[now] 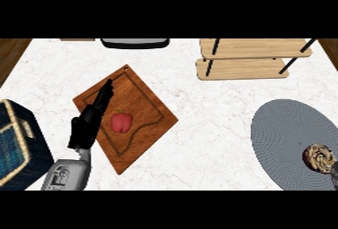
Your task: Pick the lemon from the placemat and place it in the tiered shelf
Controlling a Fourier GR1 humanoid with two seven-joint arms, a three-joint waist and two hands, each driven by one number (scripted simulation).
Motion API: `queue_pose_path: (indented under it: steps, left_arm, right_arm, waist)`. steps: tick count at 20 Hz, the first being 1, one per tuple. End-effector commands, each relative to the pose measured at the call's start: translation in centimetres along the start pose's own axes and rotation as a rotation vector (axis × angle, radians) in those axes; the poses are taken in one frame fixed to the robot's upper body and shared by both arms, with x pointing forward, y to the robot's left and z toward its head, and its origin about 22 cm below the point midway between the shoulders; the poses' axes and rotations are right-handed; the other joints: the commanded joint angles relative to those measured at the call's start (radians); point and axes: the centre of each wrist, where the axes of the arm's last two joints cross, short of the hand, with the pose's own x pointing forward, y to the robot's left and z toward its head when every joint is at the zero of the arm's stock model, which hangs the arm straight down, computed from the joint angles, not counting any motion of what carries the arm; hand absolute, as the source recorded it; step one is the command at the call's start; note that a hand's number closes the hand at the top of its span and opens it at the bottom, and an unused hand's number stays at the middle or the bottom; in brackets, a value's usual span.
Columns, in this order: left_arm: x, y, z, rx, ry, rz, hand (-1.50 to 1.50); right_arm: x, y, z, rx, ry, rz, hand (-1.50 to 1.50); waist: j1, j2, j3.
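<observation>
Two hands belong to this robot, yet only the left hand (89, 120) shows in full. At the counter's (198, 147) left edge sits a dark blue wicker basket (19, 143). Just right of it the grey left forearm rises from the near edge, and its black hand lies stretched out with straight fingers over the left side of a wooden cutting board (135, 118) — released, holding nothing. A red bell pepper (121, 122) rests mid-board, just beside the hand. Further right, at the far edge, stands the wooden tiered shelf (247, 58). The grey round placemat (287, 134) fills the near right corner; on its right side lies a brownish, coiled-looking object (320, 157) — no yellow lemon is recognisable. A dark sliver at the right edge touches it; I cannot tell what it is.
</observation>
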Motion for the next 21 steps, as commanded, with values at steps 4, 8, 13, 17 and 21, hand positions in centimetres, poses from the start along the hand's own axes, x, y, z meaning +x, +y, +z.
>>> queue_pose_path:
  steps: [4, 8, 13, 17, 21]
  left_arm:
    - [-1.2, 1.8, 0.9, 0.035, 0.001, -0.018, 0.00]
    - [-0.1, 1.8, 0.5, 0.035, 0.019, -0.008, 0.00]
    - [-0.7, 1.8, 1.0, 0.046, 0.027, -0.007, 0.00]
    - [-0.6, 2.1, 1.6, 0.020, 0.008, -0.002, 0.00]
    - [-1.2, 1.6, 2.1, 0.033, -0.001, 0.010, 0.00]
  right_arm:
    - [1.5, -8.4, -4.6, -0.154, 0.132, -0.057, -1.50]
    - [0.7, -13.2, -5.1, -0.090, 0.246, 0.034, -1.50]
    - [-1.6, -21.4, -6.2, -0.046, 0.276, 0.139, -1.50]
    - [-2.2, -26.2, -6.0, 0.007, 0.261, 0.226, -1.50]
    - [-4.1, -31.9, -4.3, 0.014, 0.265, 0.168, -1.50]
  waist:
    - [-0.016, -0.005, 0.000]
    - [-0.034, -0.011, 0.000]
    - [-0.055, -0.012, 0.001]
    - [-0.036, -0.006, 0.001]
    - [-0.036, -0.006, 0.001]
